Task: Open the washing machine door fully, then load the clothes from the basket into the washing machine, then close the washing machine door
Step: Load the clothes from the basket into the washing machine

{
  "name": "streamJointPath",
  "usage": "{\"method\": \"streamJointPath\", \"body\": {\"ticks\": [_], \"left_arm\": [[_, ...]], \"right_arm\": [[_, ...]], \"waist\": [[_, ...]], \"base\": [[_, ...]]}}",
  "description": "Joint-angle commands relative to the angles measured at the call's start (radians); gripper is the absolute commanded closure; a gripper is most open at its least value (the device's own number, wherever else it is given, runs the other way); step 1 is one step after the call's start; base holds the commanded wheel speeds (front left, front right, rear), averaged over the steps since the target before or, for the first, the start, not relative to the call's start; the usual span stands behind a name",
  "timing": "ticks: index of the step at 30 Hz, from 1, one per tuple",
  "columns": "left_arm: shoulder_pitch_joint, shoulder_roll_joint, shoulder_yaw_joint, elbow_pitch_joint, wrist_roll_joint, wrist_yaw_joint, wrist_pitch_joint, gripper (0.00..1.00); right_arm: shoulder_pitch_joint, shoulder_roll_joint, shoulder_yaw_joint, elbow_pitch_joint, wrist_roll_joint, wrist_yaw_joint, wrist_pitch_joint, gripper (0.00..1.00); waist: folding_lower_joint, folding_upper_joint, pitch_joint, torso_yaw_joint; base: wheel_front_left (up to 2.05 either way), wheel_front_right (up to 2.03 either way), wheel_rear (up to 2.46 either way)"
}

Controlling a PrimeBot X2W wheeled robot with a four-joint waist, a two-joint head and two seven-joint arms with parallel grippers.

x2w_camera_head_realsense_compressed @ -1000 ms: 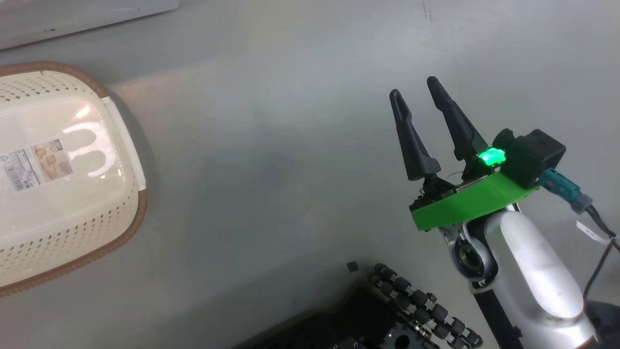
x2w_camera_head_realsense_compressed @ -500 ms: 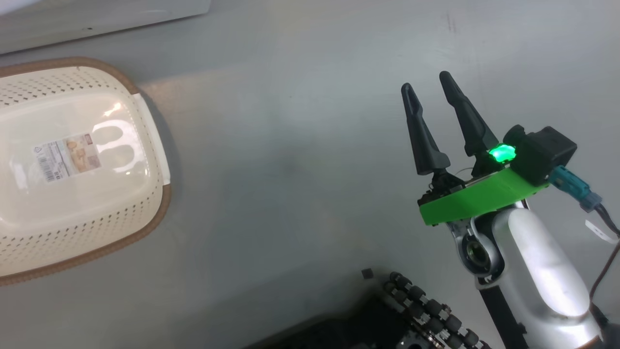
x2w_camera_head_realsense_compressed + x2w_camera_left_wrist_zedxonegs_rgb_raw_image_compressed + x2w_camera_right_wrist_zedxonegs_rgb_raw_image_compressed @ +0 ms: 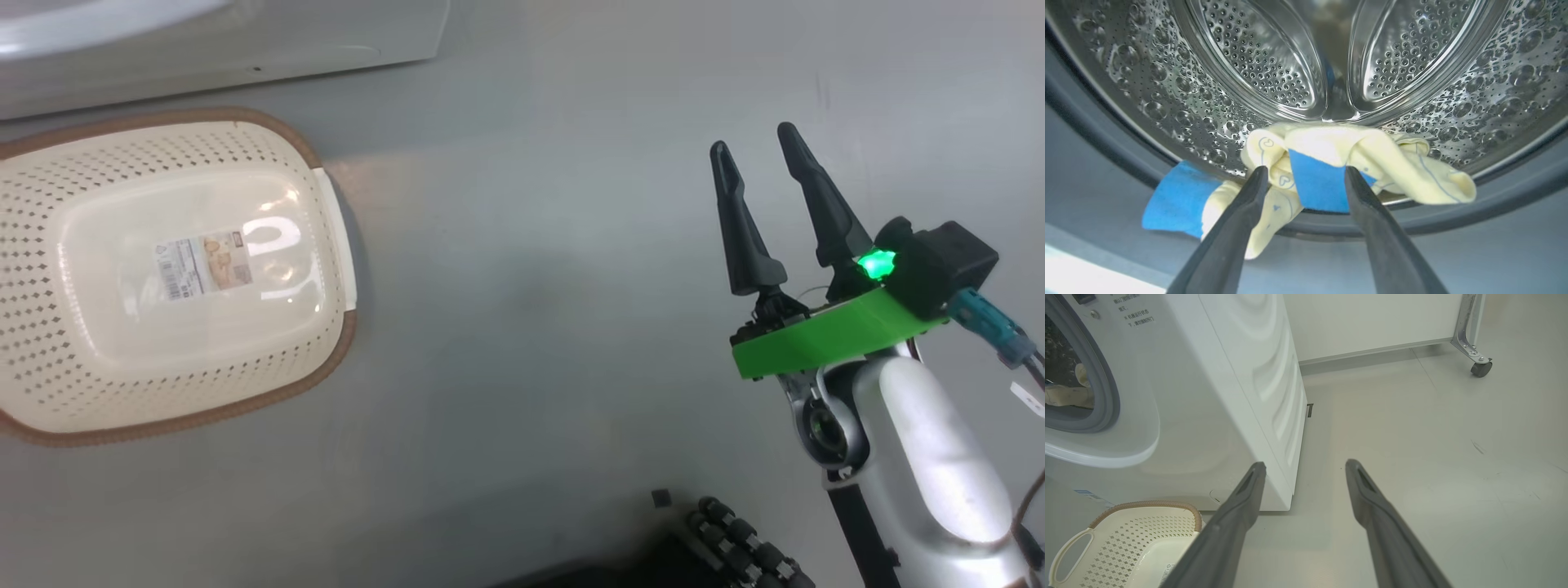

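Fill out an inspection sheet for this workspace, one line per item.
Surface: grey floor, smooth, a few faint scuffs.
Job's things: basket empty, on the floor before the washing machine; clothes bunched at the front lip of the drum, one blue piece draped over the gasket.
Clutter: small dark square on the floor near the robot's base.
Grippers: left pincer open at the drum mouth, the clothes' blue patch seen between its fingers; right pincer open, empty, above bare floor.
Cables: teal-plugged cable runs off the right wrist.
Surroundings: white panel on a castor beyond the machine.
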Motion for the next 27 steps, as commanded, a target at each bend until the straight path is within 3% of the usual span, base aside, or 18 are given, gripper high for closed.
{"method": "streamJointPath", "body": {"ticks": [1,11,20,27], "left_arm": [[0.034,0.043,0.038,-0.037,-0.003,0.071,-0.027,0.00],[0.368,-0.062,0.065,-0.169,-0.065,0.107,-0.231,0.00],[0.626,-0.143,0.033,-0.305,-0.049,0.158,-0.278,0.00],[0.731,-0.178,0.006,-0.349,-0.017,0.182,-0.285,0.00]], "right_arm": [[0.040,-0.007,0.005,-0.028,-0.013,0.004,-0.010,0.00],[0.102,-0.007,-0.039,-0.008,-0.061,0.004,-0.010,0.00],[0.146,-0.007,-0.065,-0.007,-0.093,0.004,0.006,0.00],[0.174,-0.007,-0.073,-0.018,-0.109,0.004,0.030,0.00]], "waist": [[0.0000,-0.0001,-0.028,0.024],[0.0000,-0.0001,-0.150,0.083],[0.0000,-0.0001,-0.238,0.116],[0.0000,-0.0001,-0.285,0.135]], "base": [[0.00,0.00,0.00],[0.00,0.00,0.00],[0.00,0.00,0.00],[0.00,0.00,0.00]]}}
